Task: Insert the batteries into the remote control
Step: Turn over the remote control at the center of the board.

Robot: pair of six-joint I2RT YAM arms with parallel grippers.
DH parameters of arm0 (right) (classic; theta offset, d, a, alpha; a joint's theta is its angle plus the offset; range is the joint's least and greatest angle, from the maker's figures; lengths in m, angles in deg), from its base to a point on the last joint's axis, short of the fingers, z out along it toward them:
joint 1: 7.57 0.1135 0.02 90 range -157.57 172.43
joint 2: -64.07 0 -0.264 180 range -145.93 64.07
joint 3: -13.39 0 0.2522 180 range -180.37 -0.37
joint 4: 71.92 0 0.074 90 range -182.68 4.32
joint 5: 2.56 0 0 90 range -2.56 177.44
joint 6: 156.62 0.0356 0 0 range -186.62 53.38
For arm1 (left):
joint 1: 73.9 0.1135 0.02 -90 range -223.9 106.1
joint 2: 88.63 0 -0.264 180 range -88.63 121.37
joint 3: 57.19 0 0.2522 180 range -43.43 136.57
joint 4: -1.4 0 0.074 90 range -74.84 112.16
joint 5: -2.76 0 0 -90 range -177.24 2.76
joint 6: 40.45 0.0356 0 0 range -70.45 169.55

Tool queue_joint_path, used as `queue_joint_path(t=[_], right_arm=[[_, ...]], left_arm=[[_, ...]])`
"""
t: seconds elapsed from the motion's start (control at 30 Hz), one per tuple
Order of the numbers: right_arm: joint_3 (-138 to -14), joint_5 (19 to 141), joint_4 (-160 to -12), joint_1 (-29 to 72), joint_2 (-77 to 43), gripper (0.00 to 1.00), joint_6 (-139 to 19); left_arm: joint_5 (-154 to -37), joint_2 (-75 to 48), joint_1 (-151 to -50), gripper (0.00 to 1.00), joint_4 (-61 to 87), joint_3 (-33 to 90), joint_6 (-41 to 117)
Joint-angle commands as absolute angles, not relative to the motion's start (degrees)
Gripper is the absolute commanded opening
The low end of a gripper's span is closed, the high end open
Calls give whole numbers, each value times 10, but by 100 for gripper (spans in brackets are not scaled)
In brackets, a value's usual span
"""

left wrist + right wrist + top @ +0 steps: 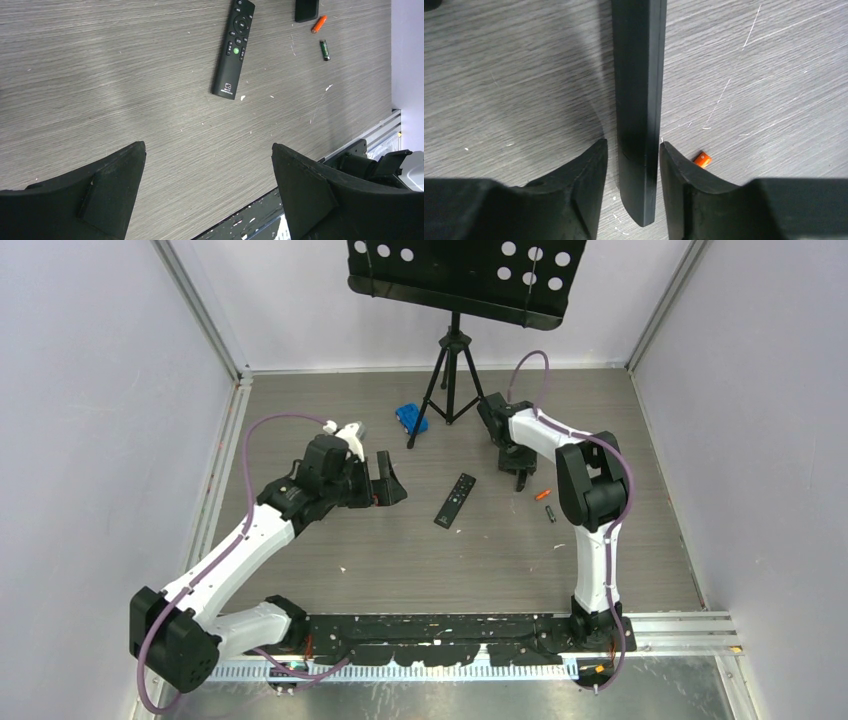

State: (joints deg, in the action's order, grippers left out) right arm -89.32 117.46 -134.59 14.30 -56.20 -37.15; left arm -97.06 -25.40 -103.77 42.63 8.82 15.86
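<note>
The remote control is lying right of centre on the table. The right gripper is straddling a separate black piece with fingers slightly parted, not clamping, probably to position it. The orange battery and a dark green battery are lying just right of it, within reach, while the left gripper is hovering wide open and empty.

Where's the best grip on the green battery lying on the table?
Mid-length, from straight above, jaws closing across its round sides. The green battery lies flat with bare table along both long sides, and the orange battery sits apart from it, so nothing blocks the approach.
</note>
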Motion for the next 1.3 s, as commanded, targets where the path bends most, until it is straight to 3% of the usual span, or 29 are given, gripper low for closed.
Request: queue_joint_path(t=[0.0,0.1,0.27,0.4,0.47,0.73,1.07,1.27], right_arm=[[-908,1179,-1340,141,-557,52,-376],[-913,1168,-1338,140,-553,52,-381],[-927,1153,-1343,141,-565,30,-385],[-937,1167,-1356,143,-576,26,-388],[-942,1181,-1363,145,-578,27,-393],[-940,1159,-1358,153,-558,48,-397],[-830,1023,-1267,153,-408,57,-357],[-675,921,-1176,153,-280,57,-302]], left_arm=[[-958,-251,-1035,100,415,89,162],[-956,-249,-1035,100,416,89,161],[-952,-248,-1035,100,420,90,160],[-953,-248,-1035,100,421,88,159],[-953,-247,-1035,100,421,88,160],[-955,-230,-1035,100,410,86,162],[-952,-188,-1052,98,343,82,175],[-906,-64,-1106,94,315,150,219]])
